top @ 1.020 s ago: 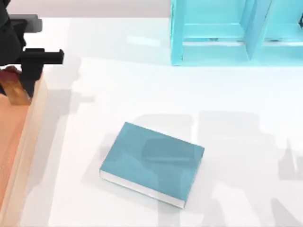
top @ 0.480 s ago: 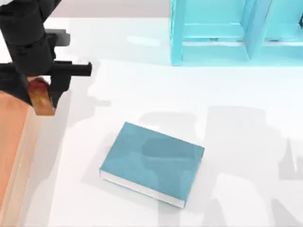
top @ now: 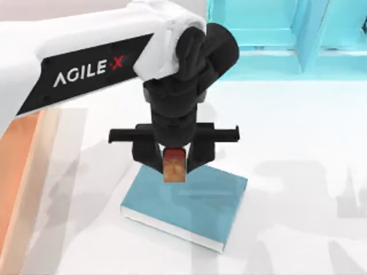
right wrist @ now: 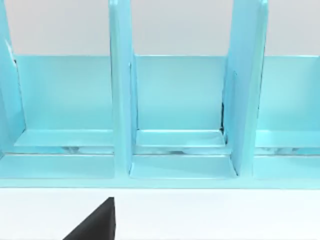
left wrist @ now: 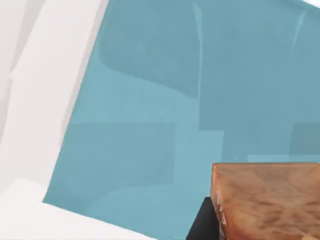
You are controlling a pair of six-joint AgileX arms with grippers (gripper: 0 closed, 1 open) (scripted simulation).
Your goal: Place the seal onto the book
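White worktop [top: 298, 143] fills most of the top view, with a turquoise shelf unit [top: 275, 40] along the upper right of the frame and an orange-tan board [top: 17, 172] running down the left edge. Lower centre lies the book [top: 195, 212], flat, its teal cover up and its white page edges showing along the near side.

Reaching in from the upper left of the frame, the left arm [top: 86, 63] carries its claw [top: 174, 160] over the upper left part of the book. The left claw is clamped on the seal [top: 174, 166], which sits between the two dark fingers [top: 146, 157], red rounded top uppermost and orange-tan body below. From above, the seal overlaps the book's upper edge region; whether its base touches the cover I cannot tell.

From the left wrist, the book's cover [left wrist: 165, 115] spreads across the frame, with white worktop [left wrist: 45, 100] at the left edge, and the seal's tan base [left wrist: 267, 200] is at the lower right beside a dark piece of finger [left wrist: 202, 225].

From the right wrist, the shelf unit [right wrist: 175, 110] stands with its upright dividers above a strip of worktop [right wrist: 225, 215], and a dark wedge of the right claw [right wrist: 97, 225] shows at the lower edge; I cannot tell whether that claw is open or closed.
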